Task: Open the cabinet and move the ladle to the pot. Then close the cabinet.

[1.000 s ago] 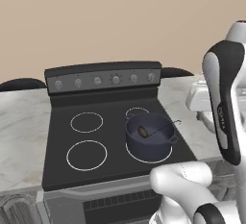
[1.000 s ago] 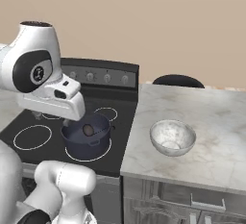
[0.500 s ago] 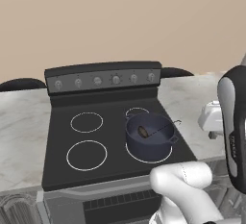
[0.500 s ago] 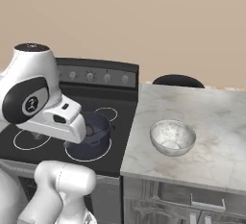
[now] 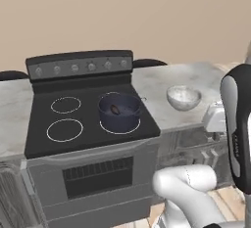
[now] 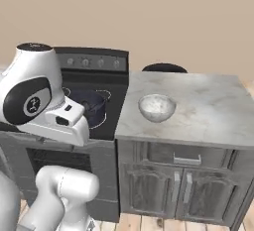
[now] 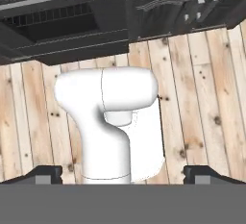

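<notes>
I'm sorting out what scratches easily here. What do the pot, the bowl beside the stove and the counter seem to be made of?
The pot looks like dark blue-grey matte metal or enamel: dull, no glints. The bowl seems to be polished steel, silvery with mottled reflections. The counter looks like polished marble, pale grey with darker veining. All rendered, so these are guesses.

The whole scene has slid left in both base views — the camera moved, not the things. The pot (image 5: pixel 119 111) now sits centre-frame, and a silver bowl (image 5: pixel 183 97) has entered at right.
</notes>
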Controlling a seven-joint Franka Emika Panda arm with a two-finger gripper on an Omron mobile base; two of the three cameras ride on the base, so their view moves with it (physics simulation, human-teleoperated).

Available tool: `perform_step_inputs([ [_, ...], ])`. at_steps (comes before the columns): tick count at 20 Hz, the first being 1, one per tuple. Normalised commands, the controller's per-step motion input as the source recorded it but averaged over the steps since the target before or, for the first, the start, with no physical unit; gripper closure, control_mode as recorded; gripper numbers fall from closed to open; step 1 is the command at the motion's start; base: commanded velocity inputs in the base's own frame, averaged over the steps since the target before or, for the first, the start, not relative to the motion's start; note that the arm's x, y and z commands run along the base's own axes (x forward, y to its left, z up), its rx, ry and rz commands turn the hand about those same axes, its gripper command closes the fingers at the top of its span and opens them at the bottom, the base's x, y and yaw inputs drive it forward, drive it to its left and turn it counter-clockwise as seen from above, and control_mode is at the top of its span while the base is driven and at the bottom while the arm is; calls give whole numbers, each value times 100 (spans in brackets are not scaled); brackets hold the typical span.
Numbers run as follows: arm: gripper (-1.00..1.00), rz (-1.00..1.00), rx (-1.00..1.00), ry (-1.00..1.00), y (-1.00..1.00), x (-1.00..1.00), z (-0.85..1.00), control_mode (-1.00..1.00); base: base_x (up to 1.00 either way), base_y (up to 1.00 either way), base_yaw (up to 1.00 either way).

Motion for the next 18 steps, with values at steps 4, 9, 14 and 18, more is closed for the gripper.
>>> perform_step_inputs([
  [4, -100, 0, 0, 0, 0, 0, 0, 100, -51, -54, -65],
  [9, -100, 0, 0, 0, 0, 0, 0, 100, 0, -3, -100],
  [14, -100, 0, 0, 0, 0, 0, 0, 100, 0, -1, -100],
  [18, -100, 0, 0, 0, 0, 0, 0, 100, 0, -7, -100],
])
